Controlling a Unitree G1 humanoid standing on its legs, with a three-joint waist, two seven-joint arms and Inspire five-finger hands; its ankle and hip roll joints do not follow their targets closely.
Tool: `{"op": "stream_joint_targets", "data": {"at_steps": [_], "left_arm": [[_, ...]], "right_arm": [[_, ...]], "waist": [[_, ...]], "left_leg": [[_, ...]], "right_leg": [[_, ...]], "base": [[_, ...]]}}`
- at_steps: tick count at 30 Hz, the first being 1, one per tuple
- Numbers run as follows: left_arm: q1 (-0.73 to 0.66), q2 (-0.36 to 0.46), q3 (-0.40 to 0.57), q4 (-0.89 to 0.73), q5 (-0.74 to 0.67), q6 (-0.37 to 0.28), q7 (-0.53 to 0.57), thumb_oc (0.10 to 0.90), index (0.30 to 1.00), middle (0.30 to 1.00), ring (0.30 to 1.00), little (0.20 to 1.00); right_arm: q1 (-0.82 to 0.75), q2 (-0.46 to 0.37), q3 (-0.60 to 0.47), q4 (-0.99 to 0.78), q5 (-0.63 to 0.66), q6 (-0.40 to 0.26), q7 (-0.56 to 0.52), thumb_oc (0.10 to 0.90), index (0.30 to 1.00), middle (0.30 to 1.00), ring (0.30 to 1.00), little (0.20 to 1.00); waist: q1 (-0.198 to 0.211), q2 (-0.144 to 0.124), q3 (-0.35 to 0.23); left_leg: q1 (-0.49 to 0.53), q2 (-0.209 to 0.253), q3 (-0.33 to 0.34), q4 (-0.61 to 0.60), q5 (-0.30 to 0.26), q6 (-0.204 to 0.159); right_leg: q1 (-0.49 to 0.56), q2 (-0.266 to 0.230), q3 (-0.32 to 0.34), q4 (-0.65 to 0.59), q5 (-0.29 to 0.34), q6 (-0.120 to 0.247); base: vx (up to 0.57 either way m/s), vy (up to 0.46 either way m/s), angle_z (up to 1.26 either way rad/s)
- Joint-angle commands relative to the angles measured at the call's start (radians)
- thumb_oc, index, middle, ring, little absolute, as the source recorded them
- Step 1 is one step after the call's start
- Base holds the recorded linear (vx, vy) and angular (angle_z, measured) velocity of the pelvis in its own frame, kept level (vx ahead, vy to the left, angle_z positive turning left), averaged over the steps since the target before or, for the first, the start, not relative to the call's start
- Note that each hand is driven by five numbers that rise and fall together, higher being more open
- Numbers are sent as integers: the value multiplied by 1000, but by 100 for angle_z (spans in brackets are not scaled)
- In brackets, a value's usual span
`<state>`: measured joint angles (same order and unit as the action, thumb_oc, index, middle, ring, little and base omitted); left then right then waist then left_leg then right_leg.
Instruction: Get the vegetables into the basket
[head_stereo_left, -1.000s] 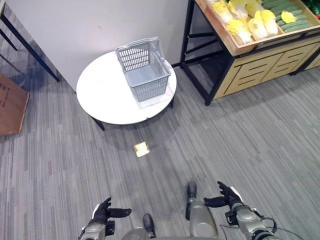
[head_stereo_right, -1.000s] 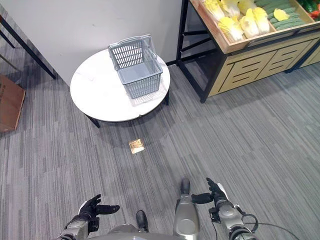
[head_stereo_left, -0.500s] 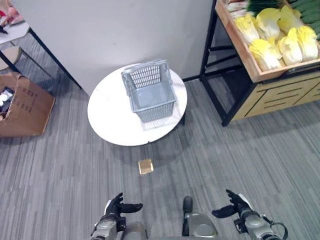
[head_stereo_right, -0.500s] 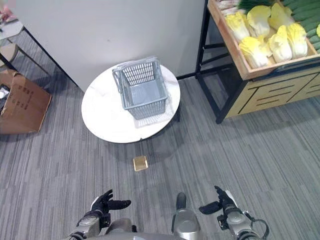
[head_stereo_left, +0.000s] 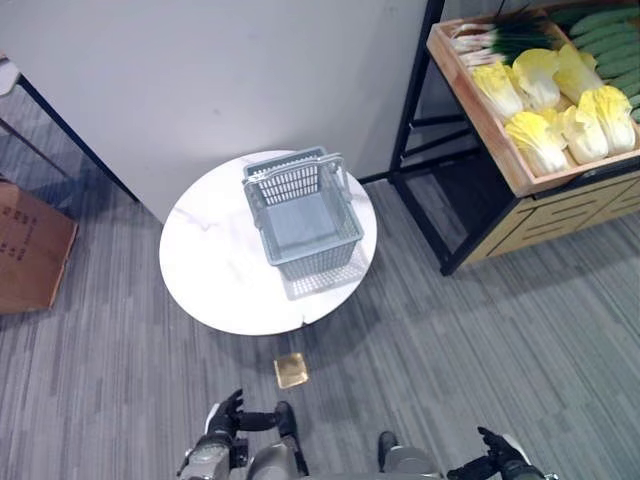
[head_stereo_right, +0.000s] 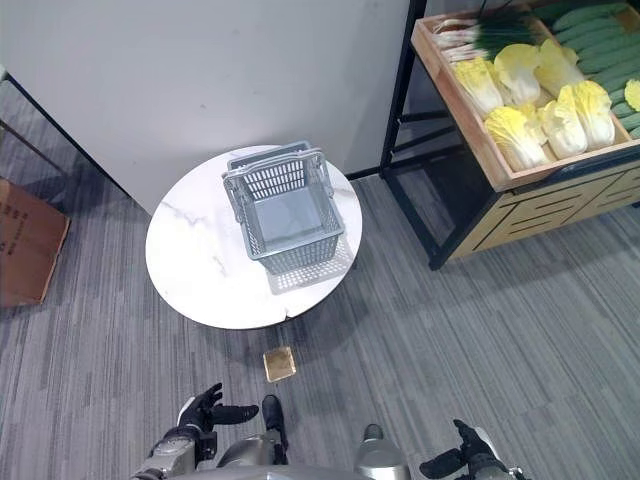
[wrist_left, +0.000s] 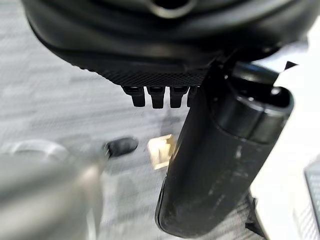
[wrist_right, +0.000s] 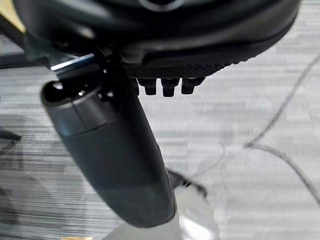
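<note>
Camera has shifted since the earlier frames, not the objects: the whole scene sits lower and closer to centre, and the right hand has slid toward the bottom edge (the robot looks to be stepping or turning, as I read it). Basket and vegetables haven't moved relative to each other.

Vegetables: yellow-green cabbages (head_stereo_left: 560, 105) lie in the wooden crate (head_stereo_left: 487, 105) on the shelf stand (head_stereo_left: 430, 150), with green onions (head_stereo_left: 500, 38) at the far end and cucumbers (head_stereo_left: 610, 30) beside them. None picked yet.

The grey basket (head_stereo_left: 302, 213) is empty, upright on the round white counter (head_stereo_left: 215, 270), handles up. It stands well apart from the crate, with open floor between.

Left hand (head_stereo_left: 225, 415) is above table height over the carpet near a small tan floor plate (head_stereo_left: 291, 369); fingers are relaxed and spread, holding nothing (its wrist view shows fingertips and thumb straight). Right hand (head_stereo_left: 497, 458) is at the bottom edge, fingers also loose, empty.

Brown cardboard box (head_stereo_left: 30, 245) on the floor at the left, out of play.

Judgement: still in approach, task at zero. Next needs a move toward the shelf, since the crate is out of reach from here. Risk: cabbages are bulky and likely need a wide grip.
</note>
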<state>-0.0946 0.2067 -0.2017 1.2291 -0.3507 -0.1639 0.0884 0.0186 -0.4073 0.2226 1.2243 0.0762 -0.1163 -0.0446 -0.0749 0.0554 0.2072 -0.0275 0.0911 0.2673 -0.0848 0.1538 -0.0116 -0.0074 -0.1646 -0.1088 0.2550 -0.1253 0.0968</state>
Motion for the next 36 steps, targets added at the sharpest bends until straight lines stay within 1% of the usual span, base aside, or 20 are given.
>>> {"op": "stream_joint_targets", "data": {"at_steps": [1, 4, 5, 6, 7, 9, 11, 12, 13, 14, 15, 17, 23, 26, 27, 29, 30, 31, 34, 36], "left_arm": [[-25, 89, 43, -38, 11, -40, 19, 900, 1000, 1000, 1000, 1000], [-23, 96, 51, -39, 8, -38, 21, 900, 1000, 1000, 1000, 1000], [-26, 97, 54, -34, 8, -35, 19, 900, 1000, 1000, 1000, 1000], [-29, 102, 57, -19, 11, -32, 18, 900, 1000, 1000, 1000, 1000], [-29, 102, 58, -19, 11, -32, 18, 900, 1000, 1000, 1000, 1000], [-41, 108, 60, 6, 15, -32, 21, 900, 1000, 1000, 1000, 1000], [-48, 107, 61, 26, 16, -30, 23, 900, 1000, 1000, 1000, 1000], [-46, 107, 60, 29, 16, -30, 23, 900, 1000, 1000, 1000, 1000], [-46, 107, 60, 29, 16, -31, 23, 900, 1000, 1000, 1000, 1000], [-32, 96, 66, 41, 19, -27, 16, 900, 1000, 1000, 1000, 1000], [-32, 95, 66, 41, 19, -27, 16, 900, 1000, 1000, 1000, 1000], [-12, 85, 67, 56, 35, -22, 9, 900, 1000, 1000, 1000, 1000], [6, 75, 66, 64, 45, -16, 7, 900, 1000, 1000, 1000, 1000], [10, 62, 54, 58, 51, -18, 13, 900, 1000, 1000, 1000, 1000], [14, 58, 51, 50, 51, -22, 14, 900, 1000, 1000, 1000, 1000], [42, 59, 48, 9, 55, -31, 6, 900, 1000, 1000, 1000, 1000], [68, 67, 53, -15, 63, -34, -4, 900, 1000, 1000, 1000, 1000], [68, 66, 52, -15, 63, -33, -3, 900, 1000, 1000, 1000, 1000], [92, 65, 71, -15, 76, -32, -21, 900, 1000, 1000, 1000, 1000], [96, 62, 91, -12, 73, -29, -23, 900, 1000, 1000, 1000, 1000]], "right_arm": [[-78, 5, 14, -46, -4, -26, -18, 900, 1000, 1000, 1000, 1000], [-85, 14, 26, -56, -5, -24, -13, 900, 1000, 1000, 1000, 1000], [-86, 17, 33, -58, -7, -24, -11, 900, 1000, 1000, 1000, 1000], [-87, 21, 40, -58, -7, -22, -9, 900, 1000, 1000, 1000, 1000], [-87, 21, 40, -58, -7, -22, -9, 900, 1000, 1000, 1000, 1000], [-95, 31, 48, -58, -6, -23, -8, 900, 1000, 1000, 1000, 1000], [-100, 39, 52, -53, -1, -25, -11, 900, 1000, 1000, 1000, 1000], [-99, 42, 55, -50, 0, -25, -10, 900, 1000, 1000, 1000, 1000], [-99, 42, 55, -50, 0, -25, -10, 900, 1000, 1000, 1000, 1000], [-91, 47, 61, -29, -8, -20, -4, 900, 1000, 1000, 1000, 1000], [-91, 47, 61, -29, -8, -20, -4, 900, 1000, 1000, 1000, 1000], [-78, 38, 54, -6, -20, -15, 4, 900, 1000, 1000, 1000, 1000], [-66, 21, 51, -2, -33, -13, -1, 900, 1000, 1000, 1000, 1000], [-81, -26, 37, -29, -41, -32, -36, 900, 1000, 1000, 1000, 1000], [-86, -47, 35, -53, -55, -37, -46, 900, 1000, 1000, 1000, 1000], [-73, -184, 93, -227, -240, -52, -59, 900, 1000, 1000, 1000, 1000], [-59, -351, 99, -424, -404, -74, -75, 900, 1000, 1000, 1000, 1000], [-56, -352, 97, -427, -404, -73, -74, 900, 1000, 1000, 1000, 1000], [-33, -605, 52, -762, -570, -113, -56, 900, 1000, 1000, 1000, 1000], [-17, -686, -7, -934, -579, -138, -39, 900, 1000, 1000, 1000, 1000]], "waist": [[29, -73, 17], [28, -65, 22], [24, -63, 20], [22, -64, 17], [20, -63, 19], [14, -68, 18], [1, -74, 25], [-2, -78, 25], [-2, -78, 26], [4, -83, 21], [4, -83, 21], [8, -75, 0], [14, -67, -13], [16, -64, -20], [16, -65, -20], [19, -67, -22], [14, -71, -20], [14, -70, -23], [3, -78, -28], [0, -82, -34]], "left_leg": [[-18, -11, 16, 106, -124, -44], [18, -24, 22, 86, -140, -32], [31, -26, 21, 76, -141, -32], [53, -28, 22, 49, -141, -40], [55, -27, 20, 48, -141, -41], [71, -20, 19, 27, -139, -55], [85, -13, 4, 37, -150, -67], [88, -12, -6, 46, -155, -69], [89, -12, -6, 47, -155, -69], [101, 0, -20, 75, -169, -81], [101, 1, -20, 76, -169, -81], [116, 15, -32, 50, -150, -94], [116, 37, -54, 8, -110, -115], [103, 51, -68, -2, -96, -128], [102, 53, -67, -2, -96, -129], [99, 58, -68, -2, -95, -135], [104, 60, -65, -2, -102, -138], [101, 59, -66, -2, -100, -138], [106, 60, -56, -2, -109, -139], [107, 58, -55, -2, -114, -138]], "right_leg": [[-8, -162, 33, 41, 327, 101], [-37, -159, 12, 96, 338, 102], [-59, -145, 12, 93, 329, 100], [-82, -135, -16, 32, 297, 99], [-79, -135, -19, 31, 296, 99], [-113, -123, -38, -80, 276, 106], [-112, -110, -20, -153, 268, 113], [-109, -105, 5, -156, 266, 116], [-107, -105, 5, -156, 265, 116], [-78, -81, 27, -166, 219, 107], [-77, -81, 26, -166, 219, 107], [-31, -60, 0, -200, 201, 91], [5, -35, -39, -249, 193, 80], [27, -22, -64, -301, 202, 79], [33, -20, -66, -314, 207, 80], [40, -18, -68, -331, 214, 82], [48, -20, -69, -336, 215, 88], [45, -21, -69, -336, 217, 88], [47, -24, -66, -333, 219, 95], [48, -28, -67, -331, 221, 97]], "base": [[173, 300, -18], [133, 175, -18], [193, 83, 3], [155, 40, 2], [133, -16, -5], [96, -81, 8], [126, -119, 13], [92, -87, 10], [141, -172, 52], [101, -138, 71], [127, -178, 80], [93, -162, 26], [30, -138, 9], [11, -111, 18], [15, -52, 8], [6, -22, 0], [14, -8, -6], [23, 14, -4], [14, 21, 0], [21, 39, -6]]}}
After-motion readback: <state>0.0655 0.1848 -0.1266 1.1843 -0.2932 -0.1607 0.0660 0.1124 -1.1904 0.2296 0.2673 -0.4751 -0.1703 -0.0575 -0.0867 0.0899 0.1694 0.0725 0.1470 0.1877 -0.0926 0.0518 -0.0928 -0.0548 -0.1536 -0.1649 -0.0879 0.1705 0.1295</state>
